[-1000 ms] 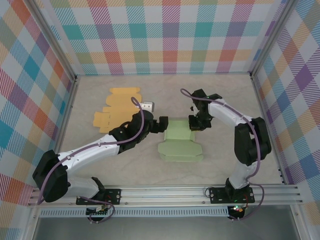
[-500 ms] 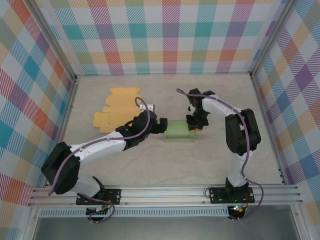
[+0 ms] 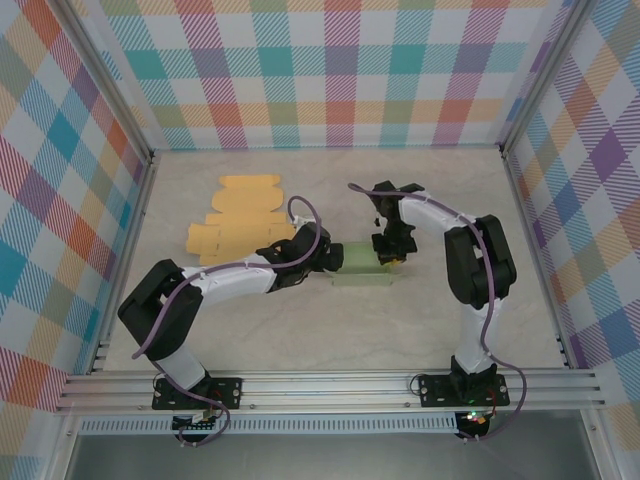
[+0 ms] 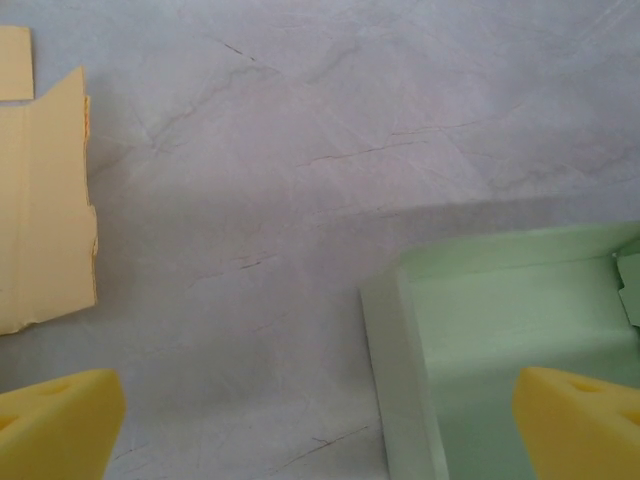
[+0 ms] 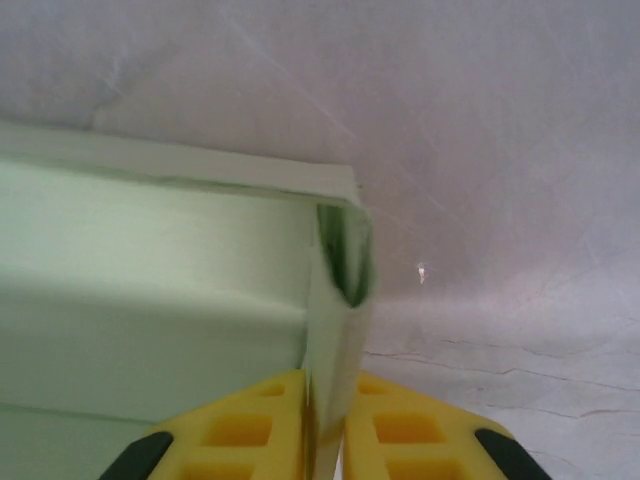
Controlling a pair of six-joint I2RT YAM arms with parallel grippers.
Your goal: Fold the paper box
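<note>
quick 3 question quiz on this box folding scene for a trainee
1. True or false: the right gripper is open and clear of the green paper box.
2. Pick one. The left gripper is: A) shut on a box flap; B) open, with the box's side wall between its fingers; C) shut on nothing.
3. In the top view, on which side of the green paper box do the flat orange blanks lie?

Key:
1. False: it is pinched shut on a wall of the box.
2. B
3. Left
</note>
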